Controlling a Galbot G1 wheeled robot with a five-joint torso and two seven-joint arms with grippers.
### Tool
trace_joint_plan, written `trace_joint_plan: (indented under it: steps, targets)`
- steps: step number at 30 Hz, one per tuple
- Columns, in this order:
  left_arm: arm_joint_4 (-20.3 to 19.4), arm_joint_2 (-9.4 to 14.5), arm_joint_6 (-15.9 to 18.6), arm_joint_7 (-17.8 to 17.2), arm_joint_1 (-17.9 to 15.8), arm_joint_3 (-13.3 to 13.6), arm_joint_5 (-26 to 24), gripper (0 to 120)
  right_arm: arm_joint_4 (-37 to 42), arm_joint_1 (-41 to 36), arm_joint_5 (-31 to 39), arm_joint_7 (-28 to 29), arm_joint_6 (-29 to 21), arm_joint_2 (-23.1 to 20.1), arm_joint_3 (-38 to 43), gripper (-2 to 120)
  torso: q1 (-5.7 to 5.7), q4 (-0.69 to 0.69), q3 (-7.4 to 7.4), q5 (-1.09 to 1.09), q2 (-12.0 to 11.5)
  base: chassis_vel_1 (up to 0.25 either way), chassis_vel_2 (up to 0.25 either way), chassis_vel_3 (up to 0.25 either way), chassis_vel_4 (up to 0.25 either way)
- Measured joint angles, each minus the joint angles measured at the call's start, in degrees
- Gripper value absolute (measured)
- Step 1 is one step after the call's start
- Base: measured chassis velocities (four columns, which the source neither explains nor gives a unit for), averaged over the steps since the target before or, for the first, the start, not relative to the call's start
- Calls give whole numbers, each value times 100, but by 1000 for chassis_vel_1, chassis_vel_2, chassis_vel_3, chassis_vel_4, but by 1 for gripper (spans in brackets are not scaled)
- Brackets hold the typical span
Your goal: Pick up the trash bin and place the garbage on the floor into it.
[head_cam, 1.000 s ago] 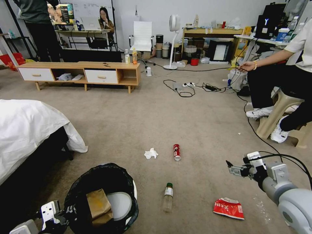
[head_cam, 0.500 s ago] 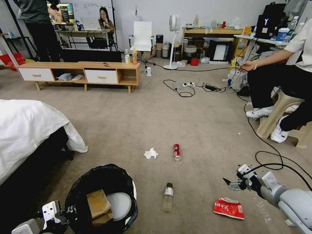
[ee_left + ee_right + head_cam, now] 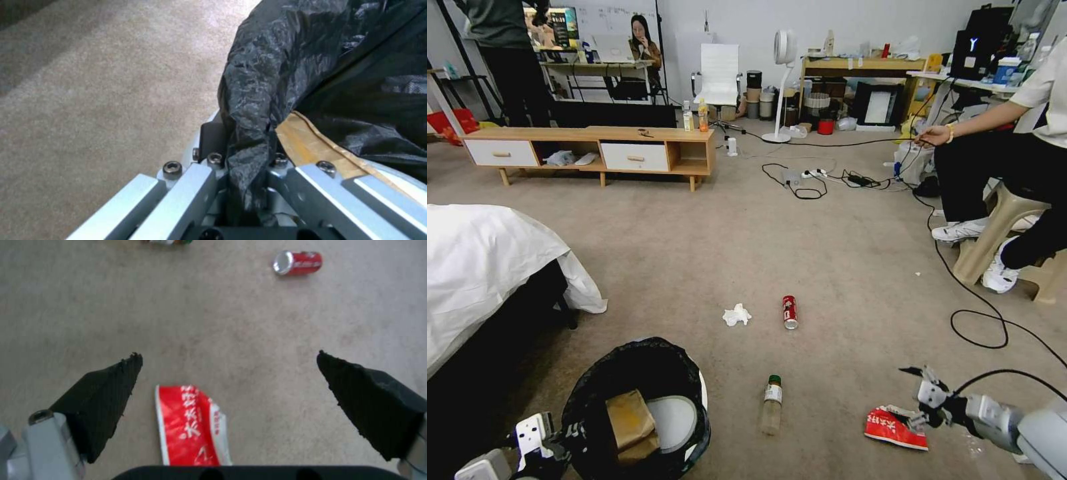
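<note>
Bare beige short-pile carpet floor point(image 3: 840, 267) lies open around the flat red-white snack wrapper point(image 3: 896, 427), between the right tool's point(image 3: 229, 355) spread black tips. A looping black cable point(image 3: 980, 327) crosses the floor just beyond; the white-sheeted bed point(image 3: 487, 267) blocks the left.

Crinkled glossy plastic bin bag point(image 3: 285, 66); matt short-pile carpet point(image 3: 213, 316); shiny metal can point(image 3: 297, 262).

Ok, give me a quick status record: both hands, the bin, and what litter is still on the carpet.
left hand: shut on the trash bin's black bag rim, low on the robot's left
right hand: open, just over the snack wrapper
trash bin: held; brown paper piece inside
on floor: snack wrapper, bottle, soda can, tissue
</note>
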Motion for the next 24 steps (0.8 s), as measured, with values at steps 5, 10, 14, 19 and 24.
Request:
trace_joint_plan:
  steps: [5,10,14,19,24]
  targets:
    - [0,-4,0,0,2,-2,8,2,-183,-35,-124,22,192,6,-28,100,0,0,0,-1,0,0,0,0,0]
    - [28,-22,0,0,-9,21,47,2,-504,-47,-206,115,362,57,-52,100,0,0,0,0,0,0,0,0,0]
    - [46,-32,0,0,-9,42,73,2,-757,-13,-236,187,440,97,-86,100,0,0,0,-1,0,0,0,0,0]
    - [68,-33,0,1,-3,48,92,2,-1085,90,-354,285,601,206,-173,99,0,0,0,-1,0,0,0,0,0]
    - [109,-28,-1,4,-4,48,103,2,-1459,264,-431,360,770,323,-292,97,0,-1,0,0,0,0,0,0,0]
